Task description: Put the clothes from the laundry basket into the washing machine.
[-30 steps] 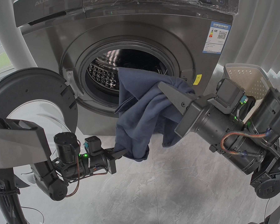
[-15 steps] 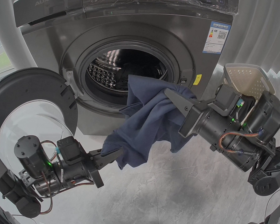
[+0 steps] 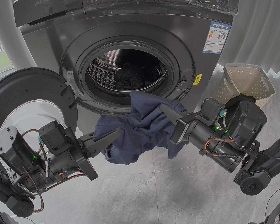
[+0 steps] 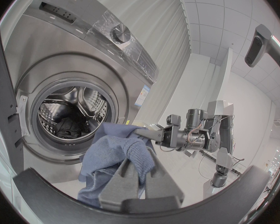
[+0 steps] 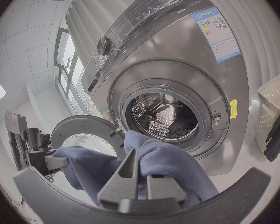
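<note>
Within the last second the blue sweatshirt (image 3: pixel 140 131) has been drawn down and back from the washing machine's (image 3: pixel 165 38) drum opening, which it had covered. It is now held stretched below that opening, clamped between the left end effector (image 3: pixel 116 132) and right end effector (image 3: pixel 165 109). Loading is judged not yet done.

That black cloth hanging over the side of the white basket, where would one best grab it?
Probably at the top of the black cloth, where it folds over the laundry basket rim, coming from above: it bunches there, while the rest hangs flat against the basket's side.
</note>
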Motion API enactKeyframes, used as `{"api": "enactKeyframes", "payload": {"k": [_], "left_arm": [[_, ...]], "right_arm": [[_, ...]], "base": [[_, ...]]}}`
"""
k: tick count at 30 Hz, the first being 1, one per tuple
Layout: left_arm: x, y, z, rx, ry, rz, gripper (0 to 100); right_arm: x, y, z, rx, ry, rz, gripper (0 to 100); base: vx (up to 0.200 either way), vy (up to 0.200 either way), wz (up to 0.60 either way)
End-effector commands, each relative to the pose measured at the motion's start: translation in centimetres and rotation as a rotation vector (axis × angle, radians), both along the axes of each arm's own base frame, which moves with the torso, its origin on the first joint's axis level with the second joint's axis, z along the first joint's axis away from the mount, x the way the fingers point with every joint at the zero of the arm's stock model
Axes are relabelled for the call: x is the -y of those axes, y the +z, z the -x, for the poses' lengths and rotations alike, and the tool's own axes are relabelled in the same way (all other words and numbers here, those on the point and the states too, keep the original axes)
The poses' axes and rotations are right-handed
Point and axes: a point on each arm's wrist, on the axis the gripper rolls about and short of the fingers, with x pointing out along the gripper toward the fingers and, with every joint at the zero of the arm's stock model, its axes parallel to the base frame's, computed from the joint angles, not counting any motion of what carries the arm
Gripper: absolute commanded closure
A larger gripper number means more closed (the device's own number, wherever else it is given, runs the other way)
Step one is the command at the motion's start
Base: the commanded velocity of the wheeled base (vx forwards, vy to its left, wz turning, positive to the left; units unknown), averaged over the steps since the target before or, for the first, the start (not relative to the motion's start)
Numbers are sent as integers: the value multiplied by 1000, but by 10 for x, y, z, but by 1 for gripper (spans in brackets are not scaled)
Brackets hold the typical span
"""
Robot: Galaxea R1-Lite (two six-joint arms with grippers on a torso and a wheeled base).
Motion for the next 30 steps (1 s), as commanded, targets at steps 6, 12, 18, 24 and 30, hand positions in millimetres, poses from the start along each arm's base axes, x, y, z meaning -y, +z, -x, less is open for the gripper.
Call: {"api": "enactKeyframes", "payload": {"k": [6, 12, 18, 24, 30], "left_arm": [[3, 17, -3, 59, 19, 51, 100], [6, 26, -11, 67, 76, 100, 100], [9, 21, -19, 47, 102, 89, 100], [13, 23, -27, 51, 153, 110, 100], [17, 32, -36, 73, 211, 151, 100]], "right_arm": [[-6, -24, -6, -57, -2, 57, 0], [-7, -41, -4, -96, 2, 105, 0], [-6, -41, -4, -95, -2, 108, 0], [-4, -39, -3, -93, -6, 107, 0], [-6, -38, 0, -89, 6, 104, 0]], "base": [[0, 0, 0], [0, 0, 0], [0, 0, 0], [0, 0, 0], [0, 0, 0]]}}
